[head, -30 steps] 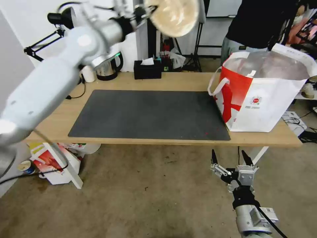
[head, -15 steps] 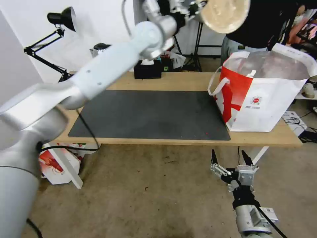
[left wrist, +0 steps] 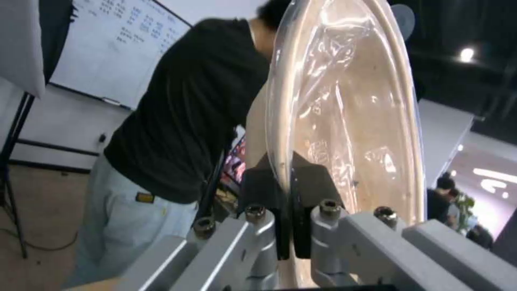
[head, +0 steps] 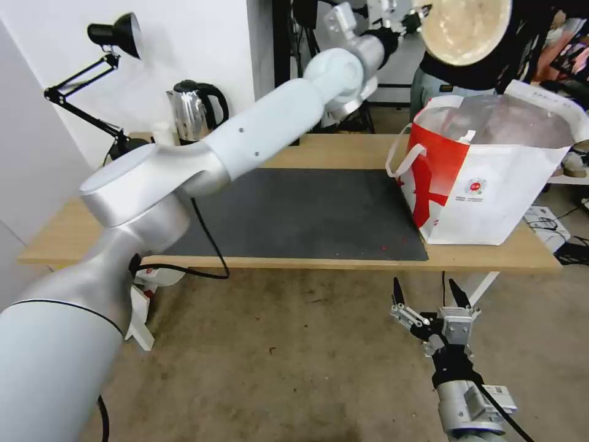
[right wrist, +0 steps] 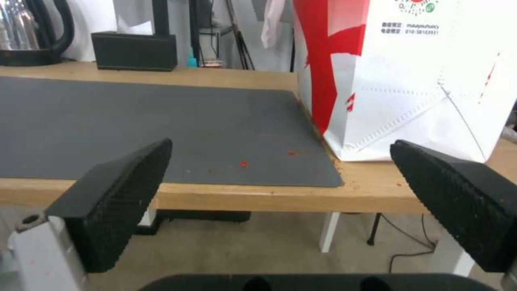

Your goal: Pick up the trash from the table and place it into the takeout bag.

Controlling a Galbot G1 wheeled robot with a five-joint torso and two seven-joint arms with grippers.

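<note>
Light, flimsy paper bowl [head: 465, 31], pinched at rim by left gripper [left wrist: 285, 178] fingers; right gripper [head: 429, 294] wide open, empty.

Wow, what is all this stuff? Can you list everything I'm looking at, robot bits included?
paper bowl: one, beige, held high above the bag
takeout bag: one, white and red, table's right end
table: one, light wood
mat: one, dark grey, on the table
kettle: one, silver and black, back left
desk lamp: one, black, far left
left gripper: jaws clamped on the bowl's rim
right gripper: jaws open, low before the table
</note>
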